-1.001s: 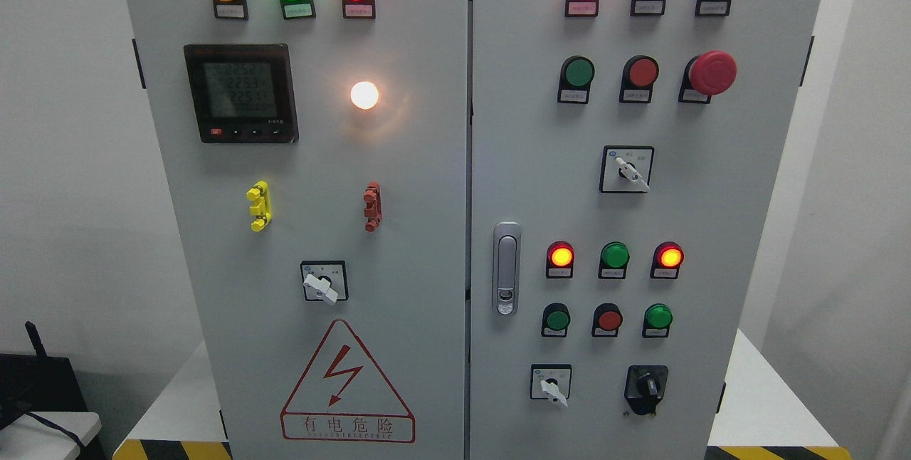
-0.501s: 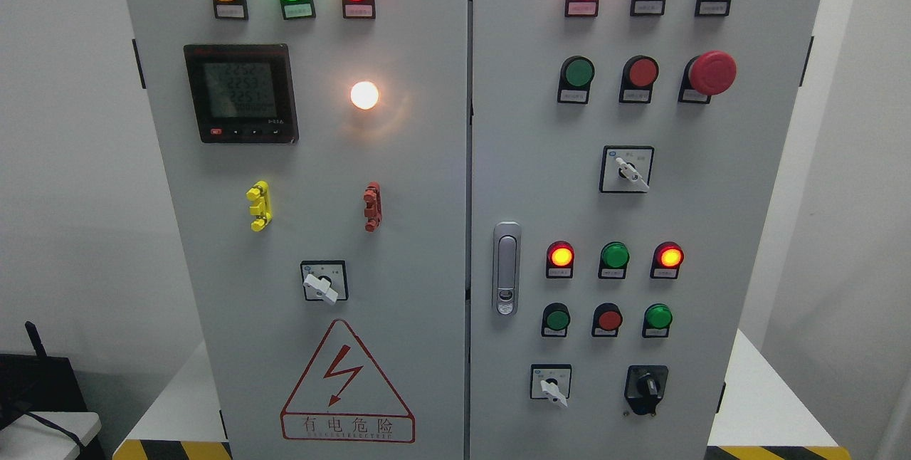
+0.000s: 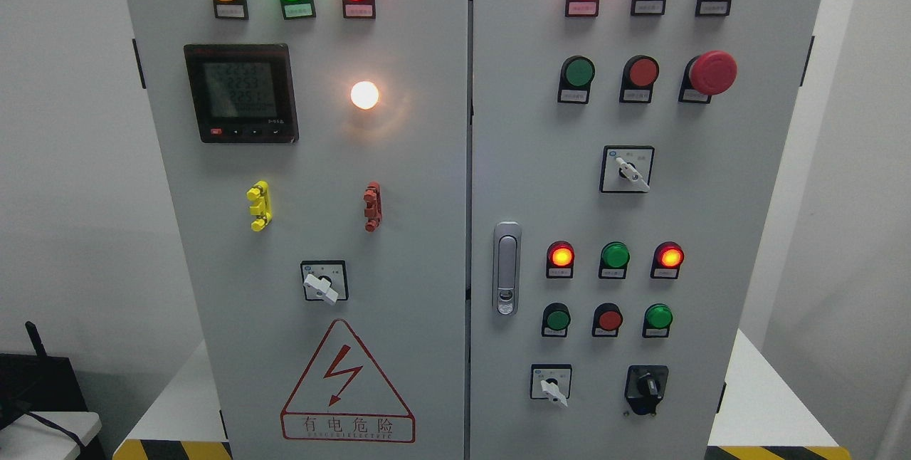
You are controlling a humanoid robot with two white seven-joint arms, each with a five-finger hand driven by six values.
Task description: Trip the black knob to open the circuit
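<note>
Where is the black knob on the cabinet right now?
In the head view, the black knob sits at the bottom of the right door, right of the white-handled selector switch and below the green button.

On the cabinet's right door (image 3: pixel 712 232), the knob (image 3: pixel 646 384) sits just right of a selector switch (image 3: pixel 550 382).

Electrical lab: lit control cabinet (image 3: pixel 398 161).

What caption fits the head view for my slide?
Two-door control cabinet with lit lamps; black knob at lower right untouched, no robot hand in view.
</note>
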